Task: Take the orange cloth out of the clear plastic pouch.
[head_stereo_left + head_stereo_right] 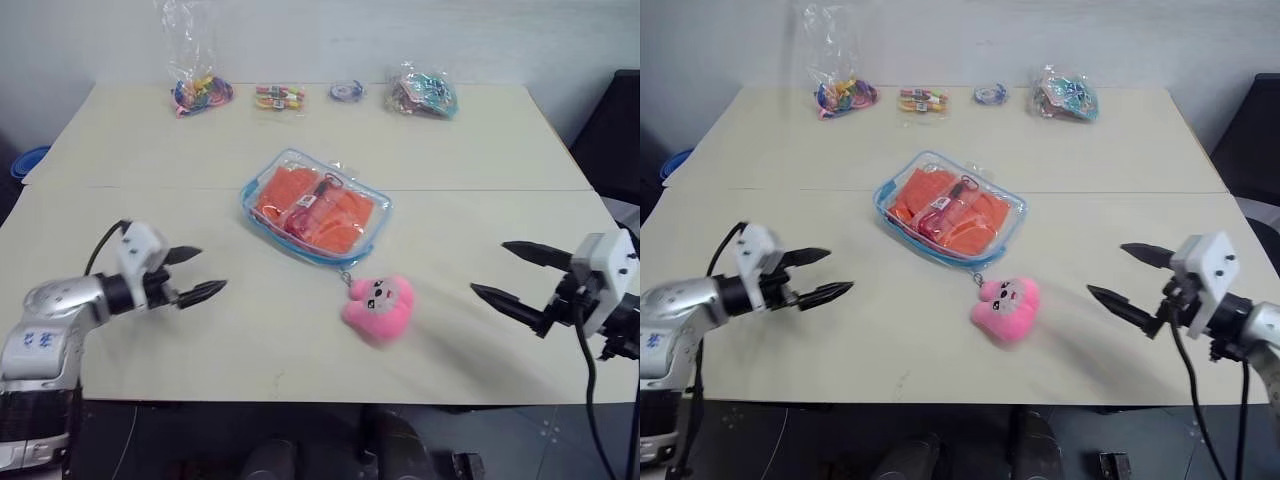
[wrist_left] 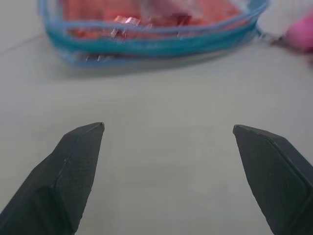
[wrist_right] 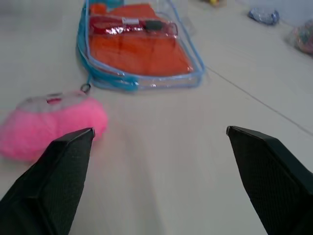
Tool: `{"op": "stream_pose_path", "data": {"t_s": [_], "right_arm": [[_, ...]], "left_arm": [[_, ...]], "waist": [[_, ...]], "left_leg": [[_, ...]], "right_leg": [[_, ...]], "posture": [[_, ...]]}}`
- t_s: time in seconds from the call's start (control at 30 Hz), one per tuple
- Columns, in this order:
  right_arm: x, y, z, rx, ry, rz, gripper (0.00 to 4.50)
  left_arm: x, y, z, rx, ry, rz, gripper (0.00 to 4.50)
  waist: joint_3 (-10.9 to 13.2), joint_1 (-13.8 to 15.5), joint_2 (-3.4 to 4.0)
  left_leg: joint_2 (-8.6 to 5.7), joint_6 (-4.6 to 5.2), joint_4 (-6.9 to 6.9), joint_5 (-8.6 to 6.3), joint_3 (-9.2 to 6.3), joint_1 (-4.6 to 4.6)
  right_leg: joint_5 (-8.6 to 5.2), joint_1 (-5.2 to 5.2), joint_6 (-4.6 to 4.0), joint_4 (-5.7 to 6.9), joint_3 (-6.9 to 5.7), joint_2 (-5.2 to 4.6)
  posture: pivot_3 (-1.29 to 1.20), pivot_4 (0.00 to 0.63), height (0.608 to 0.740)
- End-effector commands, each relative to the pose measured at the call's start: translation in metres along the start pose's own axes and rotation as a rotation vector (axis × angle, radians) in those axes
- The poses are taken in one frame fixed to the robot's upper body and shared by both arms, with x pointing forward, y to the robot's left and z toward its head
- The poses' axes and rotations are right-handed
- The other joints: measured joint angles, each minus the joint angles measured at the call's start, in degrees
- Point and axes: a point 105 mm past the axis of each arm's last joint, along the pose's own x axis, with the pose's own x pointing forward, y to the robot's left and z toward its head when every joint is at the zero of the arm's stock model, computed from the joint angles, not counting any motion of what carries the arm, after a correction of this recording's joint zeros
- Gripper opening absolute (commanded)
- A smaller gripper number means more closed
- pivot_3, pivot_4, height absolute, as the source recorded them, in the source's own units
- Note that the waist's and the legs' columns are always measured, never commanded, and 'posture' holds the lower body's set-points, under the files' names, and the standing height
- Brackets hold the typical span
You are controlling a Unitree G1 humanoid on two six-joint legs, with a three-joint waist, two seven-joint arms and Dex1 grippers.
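Left gripper and right gripper both hover over the near part of the table, jaws spread wide, nothing held, each aimed inward. Between them lies a pink plush toy, joined by a short chain to the clear plastic pouch, which lies flat mid-table. The orange cloth sits fully inside, with a small red packet on top. Small bags of trinkets line the far edge. Risks, as judged: pouch appears shut, so it may slide rather than open; fingers could pinch the plastic and miss the cloth; the tethered plush may drag or snag.
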Motion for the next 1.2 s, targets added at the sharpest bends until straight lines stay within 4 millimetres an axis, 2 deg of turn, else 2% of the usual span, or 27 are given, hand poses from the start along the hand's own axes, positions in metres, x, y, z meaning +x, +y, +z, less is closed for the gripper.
{"op": "stream_pose_path", "data": {"t_s": [0.03, 0.13, 0.27, 0.37, 0.63, 0.8, 0.9, 1.07, 1.13, 1.2], "right_arm": [[0.016, 0.028, 0.026, -0.033, -0.089, 0.081, 4.5], [0.027, 0.045, 0.038, -0.06, -0.114, 0.126, 4.5], [0.034, 0.056, 0.048, -0.087, -0.139, 0.151, 4.5], [0.036, 0.057, 0.052, -0.09, -0.152, 0.141, 4.5], [0.034, 0.055, 0.049, -0.081, -0.149, 0.097, 4.5], [0.035, 0.055, 0.049, -0.082, -0.149, 0.086, 4.5], [0.036, 0.056, 0.051, -0.086, -0.151, 0.082, 4.5], [0.037, 0.055, 0.052, -0.09, -0.15, 0.082, 4.5], [0.038, 0.055, 0.053, -0.093, -0.151, 0.09, 4.5], [0.04, 0.055, 0.054, -0.098, -0.155, 0.104, 4.5]], "left_arm": [[0.033, -0.01, 0.048, 0.009, -0.055, 0.003, 4.49], [0.067, -0.01, 0.071, 0.009, -0.038, 0.029, 4.49], [0.108, -0.001, 0.079, 0.038, 0.033, 0.098, 4.49], [0.128, 0.001, 0.08, 0.045, 0.055, 0.121, 4.49], [0.159, 0.017, 0.066, 0.155, 0.15, 0.238, 4.49], [0.168, 0.011, 0.057, 0.103, 0.162, 0.202, 4.49], [0.17, 0.009, 0.055, 0.091, 0.151, 0.188, 3.84], [0.164, 0.012, 0.054, 0.091, 0.148, 0.207, 2.24], [0.158, 0.02, 0.053, 0.081, 0.142, 0.241, 1.6], [0.145, 0.036, 0.052, 0.054, 0.138, 0.321, 0.93]], "waist": [[0.0, 0.1, -0.03], [0.0, 0.0, -0.07], [-0.1, -0.1, -0.1], [-0.1, -0.4, -0.11], [0.0, -0.1, -0.14], [0.0, 0.0, -0.16], [0.0, -0.1, -0.16], [0.0, -0.1, -0.16], [0.0, -0.2, -0.16], [0.0, -0.2, -0.16]], "left_leg": [[-0.03, 0.0, 0.07, 0.0, 0.0, -0.01], [-0.25, 0.01, 0.09, 0.01, 0.07, 0.01], [-0.32, 0.01, -0.02, 0.01, 0.28, -0.01], [-0.21, 0.01, -0.06, 0.01, 0.8, -0.02], [-0.07, -0.02, -0.04, 0.0, 1.07, -0.01], [-0.07, -0.02, -0.03, 0.0, 1.08, -0.02], [-0.07, -0.02, -0.03, 0.0, 1.09, -0.02], [-0.05, -0.02, -0.02, 0.0, 1.09, -0.01], [-0.05, -0.02, -0.02, 0.0, 1.09, -0.01], [-0.05, -0.02, -0.02, 0.0, 1.09, -0.01]], "right_leg": [[0.02, 0.01, 0.03, 0.01, 0.04, 0.02], [0.06, 0.01, 0.07, 0.04, 0.18, 0.1], [0.06, 0.02, 0.06, 0.02, 0.36, 0.25], [0.05, 0.01, 0.06, -0.01, 0.5, 0.44], [0.06, 0.01, 0.06, -0.06, 0.65, 0.64], [0.07, 0.01, 0.08, -0.06, 0.65, 0.64], [0.07, 0.01, 0.08, -0.06, 0.67, 0.64], [0.07, 0.01, 0.08, -0.06, 0.67, 0.64], [0.07, 0.01, 0.08, -0.06, 0.67, 0.64], [0.07, 0.0, 0.08, -0.06, 0.67, 0.64]], "posture": [[0.0, 0.15, 0.74], [0.0, 0.15, 0.74], [0.0, 0.15, 0.74], [0.0, 0.15, 0.74], [0.0, 0.15, 0.74], [0.0, 0.15, 0.74], [0.0, 0.15, 0.74], [0.0, 0.15, 0.74], [0.0, 0.15, 0.74], [0.0, 0.15, 0.74]]}}
